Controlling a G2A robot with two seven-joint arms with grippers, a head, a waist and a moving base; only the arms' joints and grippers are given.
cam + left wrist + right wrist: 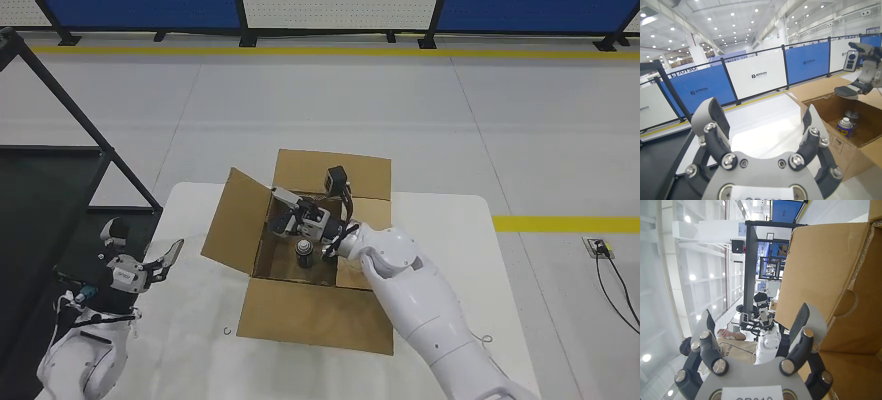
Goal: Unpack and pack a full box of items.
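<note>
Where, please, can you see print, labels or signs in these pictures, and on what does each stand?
Spray can inside the cardboard box: blue and yellow brand label, readable.
Outer wall of the cardboard box: black handling symbol; too small to read.
Fence panels: dark logo and word on each, readable.
Left gripper: white label at its base, cut off.
Right gripper: white label at its base, cut off.

Box (315, 318) at mid-desk (190, 310), flaps spread to all four sides. In it: can (303, 252) upright on the floor of the box, jar (851, 115) just beside the can. Right gripper (755, 317) over the box's opening; left gripper (148, 242) at the desk's left edge, well apart from the box.
</note>
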